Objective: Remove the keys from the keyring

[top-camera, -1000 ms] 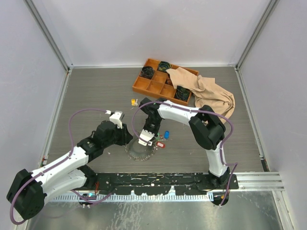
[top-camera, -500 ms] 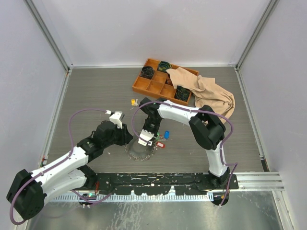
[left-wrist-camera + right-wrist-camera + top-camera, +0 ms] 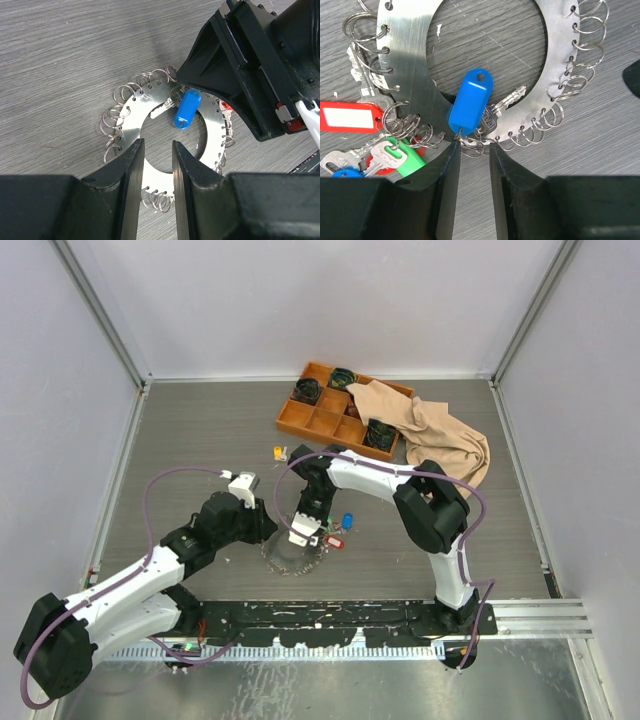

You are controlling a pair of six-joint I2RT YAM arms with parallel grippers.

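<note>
**Steel keyring [image 3: 130, 120] flat on the bench [image 3: 200, 430]**

One keyring carried several keys [image 3: 511, 99] and five tags: two blue [image 3: 470, 102], two red [image 3: 345, 116], one green [image 3: 405, 157]. Left gripper [image 3: 157, 145] and right gripper [image 3: 473, 147] stood narrow at its rim, grip unclear. One orange tray [image 3: 292, 423] held three dark coils [image 3: 307, 390].

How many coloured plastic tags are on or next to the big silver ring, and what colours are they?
Blue tags: 2 (one big, one peeking out at the bottom left)
Red tags: 2 (one partly hidden under the green)
Green tag: 1
Total: 5
</note>
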